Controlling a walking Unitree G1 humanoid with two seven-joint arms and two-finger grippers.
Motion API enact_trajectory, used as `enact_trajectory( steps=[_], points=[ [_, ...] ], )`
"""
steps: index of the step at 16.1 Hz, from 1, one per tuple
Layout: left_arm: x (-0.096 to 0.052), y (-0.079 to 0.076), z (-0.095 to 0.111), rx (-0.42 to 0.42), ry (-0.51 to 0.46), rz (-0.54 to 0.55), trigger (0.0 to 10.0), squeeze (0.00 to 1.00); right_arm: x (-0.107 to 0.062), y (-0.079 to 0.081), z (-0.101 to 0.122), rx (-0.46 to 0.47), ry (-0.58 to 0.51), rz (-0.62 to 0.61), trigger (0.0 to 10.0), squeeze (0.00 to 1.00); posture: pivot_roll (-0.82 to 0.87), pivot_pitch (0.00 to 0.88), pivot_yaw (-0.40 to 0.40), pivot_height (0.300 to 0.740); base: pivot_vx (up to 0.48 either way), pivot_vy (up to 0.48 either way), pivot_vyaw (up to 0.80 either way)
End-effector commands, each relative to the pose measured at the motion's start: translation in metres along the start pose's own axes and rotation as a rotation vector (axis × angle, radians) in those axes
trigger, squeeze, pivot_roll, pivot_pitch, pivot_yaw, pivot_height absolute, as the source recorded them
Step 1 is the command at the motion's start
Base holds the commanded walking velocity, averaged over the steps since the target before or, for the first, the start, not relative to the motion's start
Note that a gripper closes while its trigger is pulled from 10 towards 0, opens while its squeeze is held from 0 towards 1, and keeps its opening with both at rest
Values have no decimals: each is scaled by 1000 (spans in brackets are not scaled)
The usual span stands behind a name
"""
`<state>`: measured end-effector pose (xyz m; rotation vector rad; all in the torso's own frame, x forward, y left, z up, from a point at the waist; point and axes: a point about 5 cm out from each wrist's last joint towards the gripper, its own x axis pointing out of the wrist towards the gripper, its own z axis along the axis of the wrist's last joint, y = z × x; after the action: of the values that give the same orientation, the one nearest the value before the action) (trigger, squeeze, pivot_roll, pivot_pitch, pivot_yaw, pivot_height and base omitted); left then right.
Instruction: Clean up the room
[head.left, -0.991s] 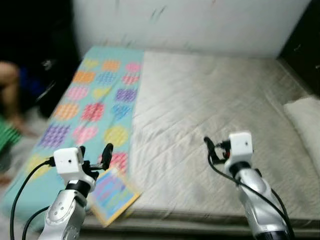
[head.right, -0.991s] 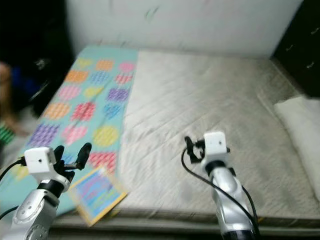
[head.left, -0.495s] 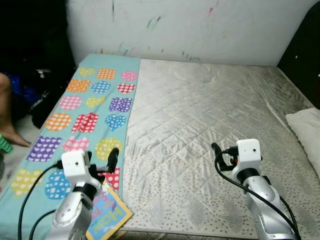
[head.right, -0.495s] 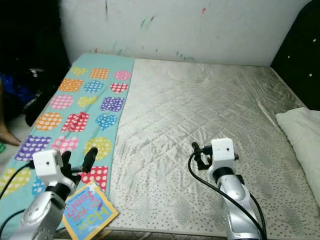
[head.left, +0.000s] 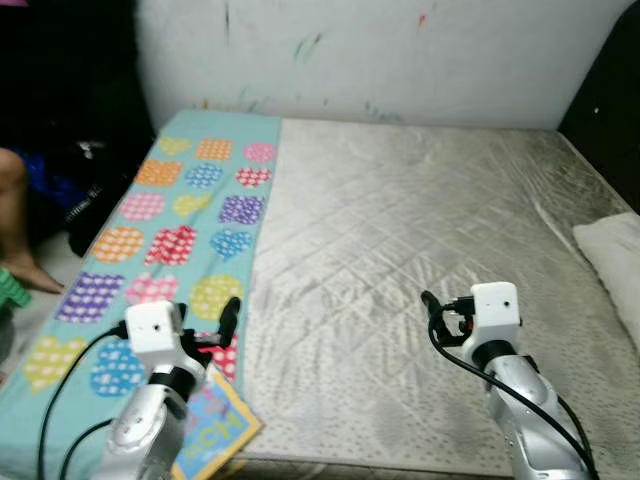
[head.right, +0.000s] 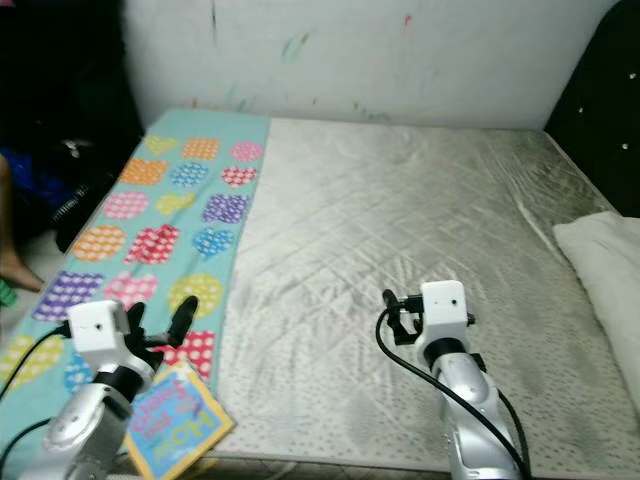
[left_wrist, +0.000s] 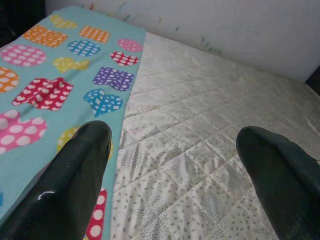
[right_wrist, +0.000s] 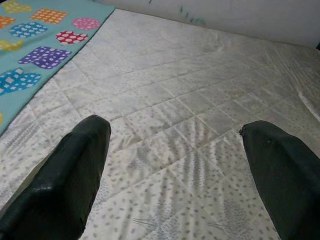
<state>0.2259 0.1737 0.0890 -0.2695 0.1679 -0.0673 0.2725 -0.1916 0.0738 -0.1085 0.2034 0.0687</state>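
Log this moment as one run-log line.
scene: mattress with blanket | book at near edge | left hand open, empty | right hand open, empty | pillow right

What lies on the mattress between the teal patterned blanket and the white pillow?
Nothing but bare quilted mattress between the teal blanket and the pillow, with the right gripper over its near part; left eye view.

Both silver arms reach forward, bent at the elbow. The left tool (left_wrist: 170, 175) and right tool (right_wrist: 175, 175) each hold their black fingers spread wide, empty.
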Motion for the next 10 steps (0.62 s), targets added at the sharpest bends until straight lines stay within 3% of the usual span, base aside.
enact_trajectory(
  steps=[1,3,6,10],
  points=[
    [0,-6,2,-5,-4,-18,10000,0,-1,-5,4,-4,-8,-9,10000,0,-89,0,-38,740,0,-480,-800],
    [0,-6,2,-7,-2,-18,10000,0,-1,-6,4,-4,-9,-9,10000,0,-89,0,-38,740,0,-480,-800],
    [1,-7,2,-8,-2,-20,10000,0,-2,-6,5,-3,-10,-9,10000,0,-95,0,-38,740,0,-398,-329],
    [0,-4,0,-44,0,12,10000,0,-3,-6,5,-8,-7,-2,10000,0,-93,0,-44,740,0,0,0]
  ],
)
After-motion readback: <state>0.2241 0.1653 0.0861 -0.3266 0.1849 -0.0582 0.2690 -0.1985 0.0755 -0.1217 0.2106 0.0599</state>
